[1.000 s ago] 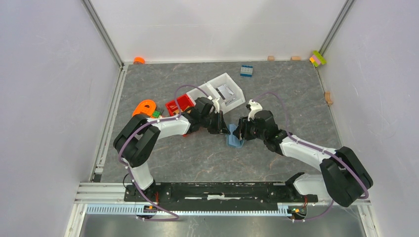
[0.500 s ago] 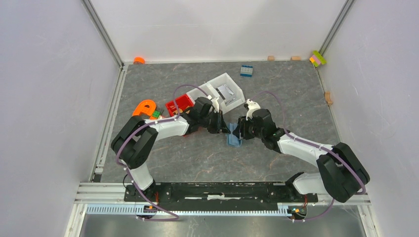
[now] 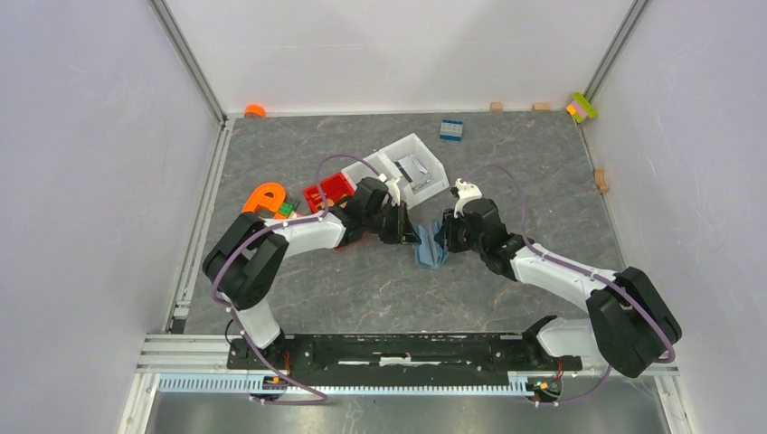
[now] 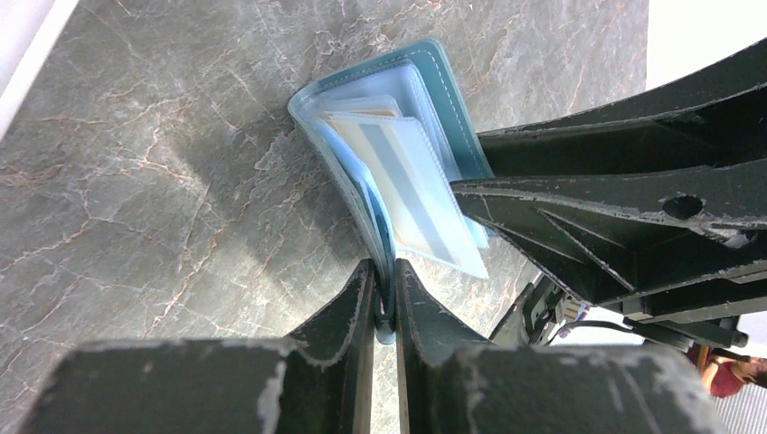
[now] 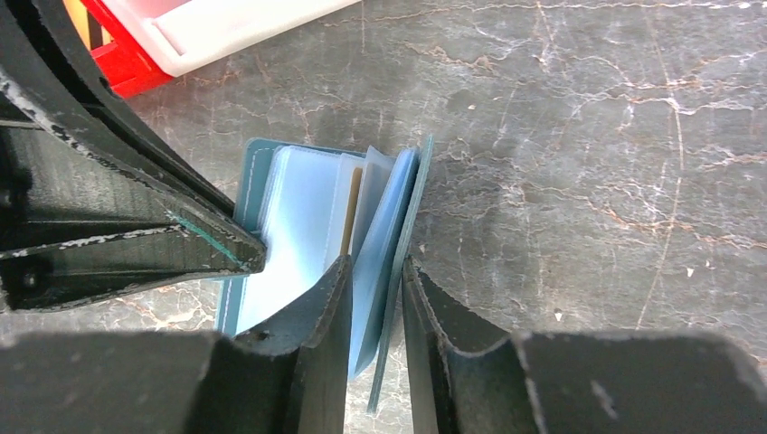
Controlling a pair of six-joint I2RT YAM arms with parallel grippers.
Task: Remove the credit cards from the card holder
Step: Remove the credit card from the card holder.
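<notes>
Card holder: teal card holder (image 3: 429,248) sits mid-table, right between the two grippers, fanned open with its pale blue leaves showing.
Left gripper: the left gripper (image 4: 384,291) is clamped tight on one thin teal cover, fingers nearly touching.
Right gripper: the right gripper (image 5: 375,271) is part open around the opposite side, with a pale blue leaf and the outer teal cover between its fingers.
Credit cards: the credit cards (image 4: 405,185) are tucked inside the clear sleeves; tan faces show in the left wrist view, only an orange-brown edge in the right one.
Nearby: white bin (image 3: 411,167) and red bin (image 3: 327,192) just behind the left gripper, on the grey table (image 3: 543,181).
</notes>
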